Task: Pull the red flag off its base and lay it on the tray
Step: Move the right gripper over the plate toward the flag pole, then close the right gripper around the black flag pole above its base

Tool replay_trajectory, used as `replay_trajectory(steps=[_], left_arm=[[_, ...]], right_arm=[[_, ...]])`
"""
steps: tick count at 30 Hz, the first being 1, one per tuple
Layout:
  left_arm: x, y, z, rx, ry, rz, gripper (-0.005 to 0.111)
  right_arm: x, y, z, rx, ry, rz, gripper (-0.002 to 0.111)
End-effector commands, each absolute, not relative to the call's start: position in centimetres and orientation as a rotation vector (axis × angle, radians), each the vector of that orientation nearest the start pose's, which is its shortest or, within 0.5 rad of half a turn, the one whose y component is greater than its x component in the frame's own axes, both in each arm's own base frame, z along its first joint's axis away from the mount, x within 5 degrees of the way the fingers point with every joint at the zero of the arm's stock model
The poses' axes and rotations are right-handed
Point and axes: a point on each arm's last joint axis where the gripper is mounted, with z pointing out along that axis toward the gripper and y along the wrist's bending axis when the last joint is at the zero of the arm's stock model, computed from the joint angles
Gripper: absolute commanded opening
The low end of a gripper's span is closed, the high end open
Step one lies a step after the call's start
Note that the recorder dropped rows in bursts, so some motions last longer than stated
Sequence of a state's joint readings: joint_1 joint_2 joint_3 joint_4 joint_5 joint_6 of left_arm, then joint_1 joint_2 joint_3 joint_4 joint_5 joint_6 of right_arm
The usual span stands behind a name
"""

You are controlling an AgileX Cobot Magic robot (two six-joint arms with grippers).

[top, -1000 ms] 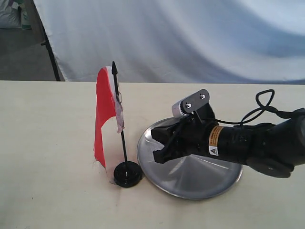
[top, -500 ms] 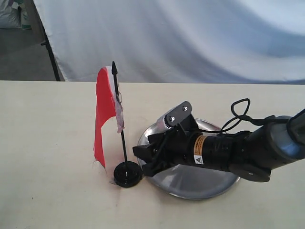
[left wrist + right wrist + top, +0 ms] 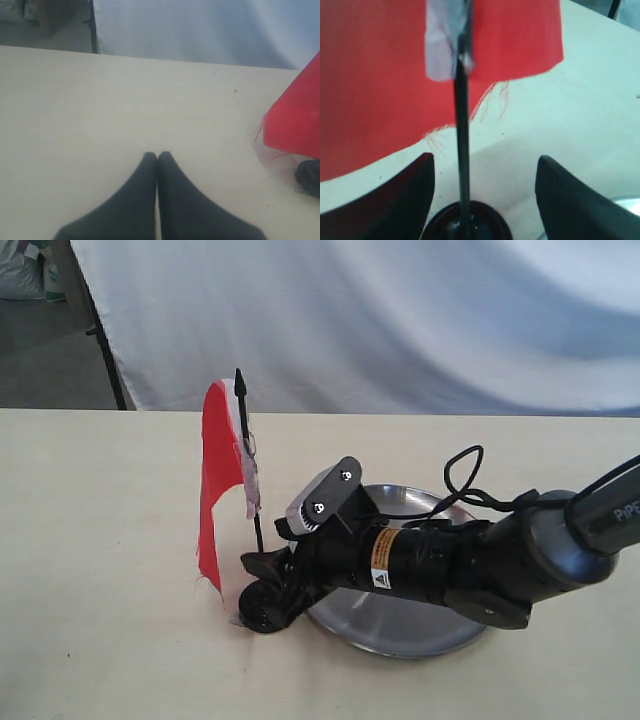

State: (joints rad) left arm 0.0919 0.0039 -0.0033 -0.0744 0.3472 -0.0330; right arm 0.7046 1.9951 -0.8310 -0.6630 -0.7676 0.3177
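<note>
Black fingers of the right pincer (image 3: 485, 161) stand open, one on each side of the thin stick (image 3: 462, 165), low down and just above the base (image 3: 465, 225). In the wrist view a gap shows between each finger and the stick, so the pincer grips nothing.

The flag (image 3: 218, 475) is upright in the base. Its red cloth hangs on the side away from the right arm (image 3: 450, 565), and a white strip runs along the stick. The base sits on the pale surface (image 3: 100, 590), just beside the tray (image 3: 400, 632). The arm reaches low across the tray and hides much of it.

The left pincer (image 3: 158, 156) is closed, with its two fingers pressed together and nothing between them, over the bare surface. At the edge of its wrist view I see a corner of the red cloth and a part of the base.
</note>
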Motion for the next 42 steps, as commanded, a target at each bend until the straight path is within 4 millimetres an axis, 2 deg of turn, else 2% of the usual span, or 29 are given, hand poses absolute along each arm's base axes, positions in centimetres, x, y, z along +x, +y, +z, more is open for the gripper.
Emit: replay_trajectory(steps=[1, 3, 8, 25, 42], left_arm=[[5.3, 0.3, 18.2, -0.165, 1.820, -0.034, 0.000], [5.3, 0.3, 18.2, -0.165, 1.820, -0.034, 0.000], [5.3, 0.3, 18.2, -0.165, 1.820, -0.034, 0.000], [5.3, 0.3, 18.2, -0.165, 1.820, -0.034, 0.000], [5.3, 0.3, 18.2, -0.165, 1.820, -0.034, 0.000]], right_arm=[[26.0, 27.1, 12.0, -1.101, 1.697, 0.779, 0.040], [26.1, 27.1, 11.4, -1.103, 1.721, 0.778, 0.024], [26.1, 27.1, 10.3, -1.110, 1.748, 0.779, 0.000], [25.0, 27.6, 10.5, -1.246, 1.628, 0.873, 0.000], [24.9, 27.7, 10.9, -1.219, 1.602, 0.904, 0.000]])
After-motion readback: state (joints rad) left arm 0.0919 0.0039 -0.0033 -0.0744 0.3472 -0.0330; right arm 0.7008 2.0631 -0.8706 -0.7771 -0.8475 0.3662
